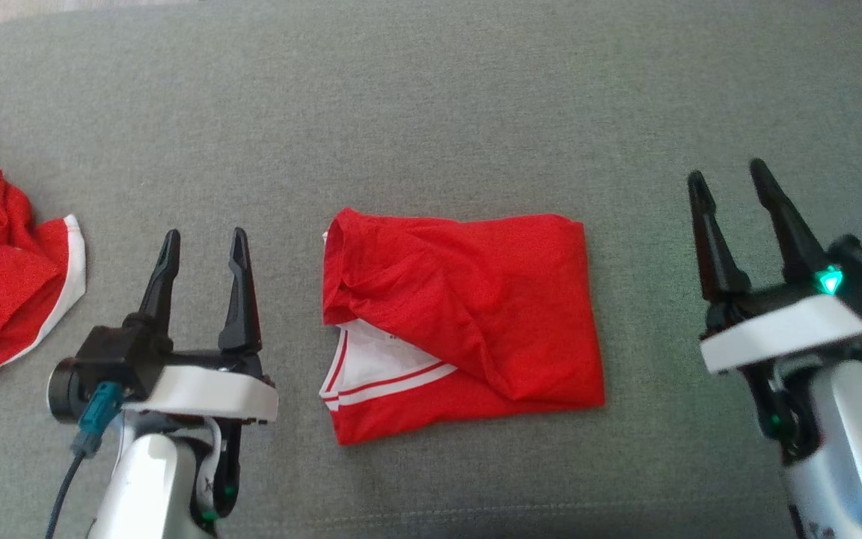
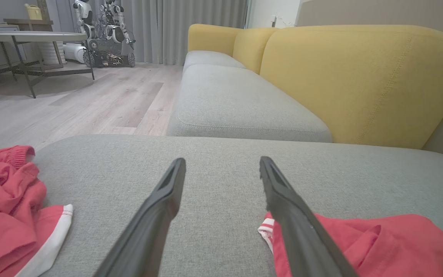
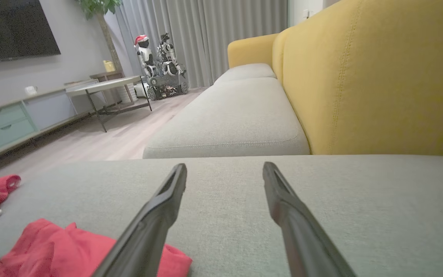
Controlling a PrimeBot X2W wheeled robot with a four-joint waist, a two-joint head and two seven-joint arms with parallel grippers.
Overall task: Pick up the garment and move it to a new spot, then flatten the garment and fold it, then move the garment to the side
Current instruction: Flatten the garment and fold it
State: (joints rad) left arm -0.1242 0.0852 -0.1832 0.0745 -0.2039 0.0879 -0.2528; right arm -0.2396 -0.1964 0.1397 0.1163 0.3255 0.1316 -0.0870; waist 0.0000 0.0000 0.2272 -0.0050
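The garment is a red shirt with white trim, lying folded into a rough rectangle on the grey cushion in the middle of the head view. My left gripper stands open just left of it, fingers apart and empty. My right gripper is open too, well off to the garment's right, holding nothing. In the left wrist view the garment lies at the lower right beside the right finger. The right wrist view has the garment at the lower left.
A second red garment with white trim lies crumpled at the cushion's left edge. A yellow sofa back rises beyond the cushions. Wooden floor, a table and another robot stand further off.
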